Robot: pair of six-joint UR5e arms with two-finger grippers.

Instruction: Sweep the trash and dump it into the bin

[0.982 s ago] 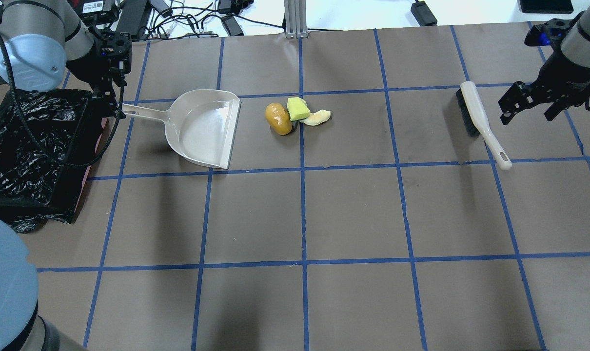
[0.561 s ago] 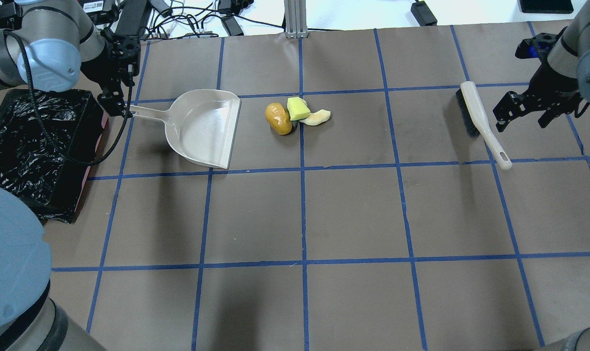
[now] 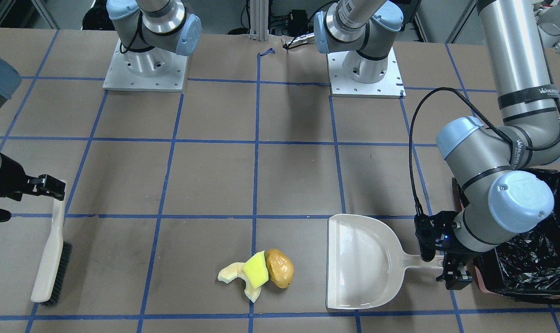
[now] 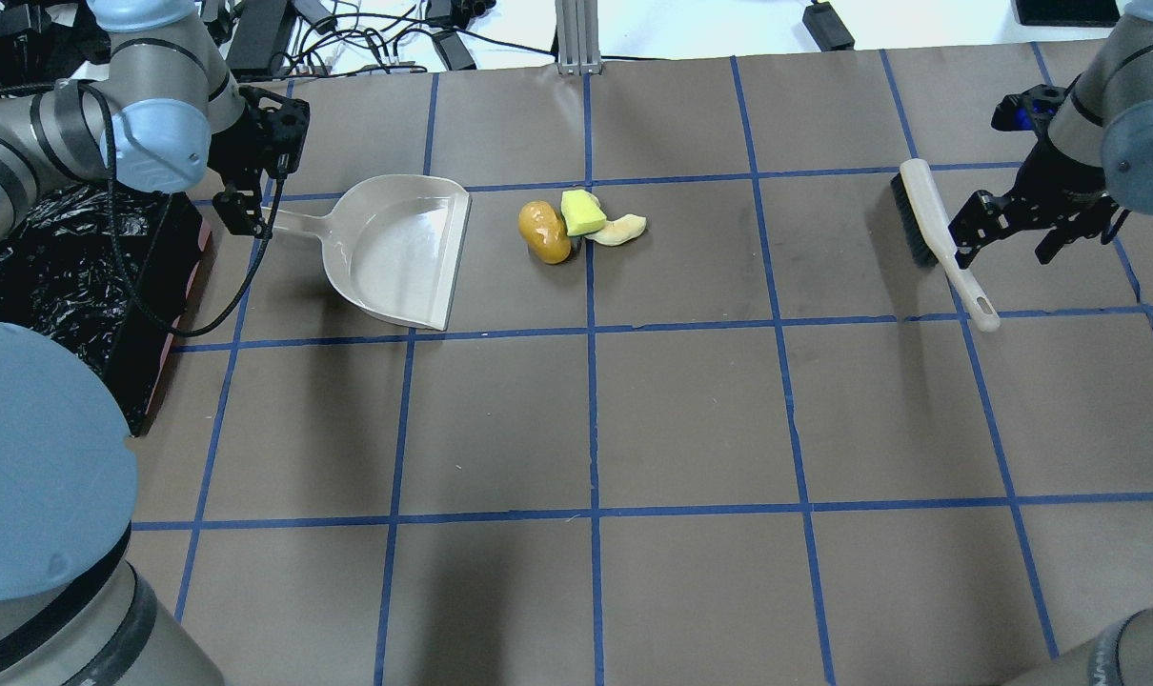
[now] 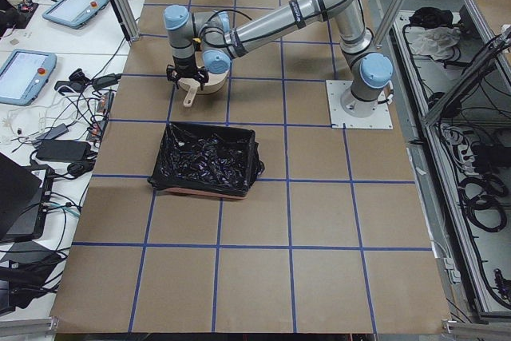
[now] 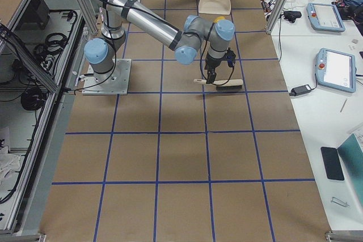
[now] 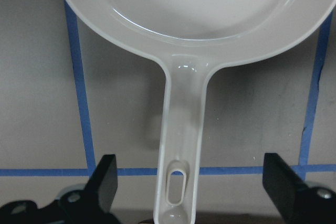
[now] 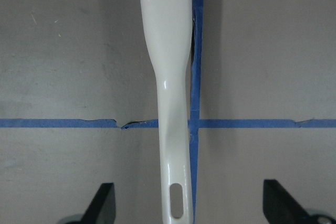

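Front view: the potato-like lump (image 3: 280,268), yellow sponge (image 3: 255,271) and foam scrap (image 3: 228,273) sit bunched together on the table (image 3: 298,175), near the dustpan (image 3: 361,263), well apart from the black-lined bin (image 3: 532,273). Left wrist cam: left tool (image 7: 191,184) is spread wide, straddling the dustpan handle, not touching it. Right wrist cam: right tool (image 8: 190,203), same deal, wide open astride the brush (image 8: 167,66) handle, gripping nothing.

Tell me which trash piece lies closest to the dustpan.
The brown lump; the yellow sponge and cream foam scrap lie on its far side from the dustpan.
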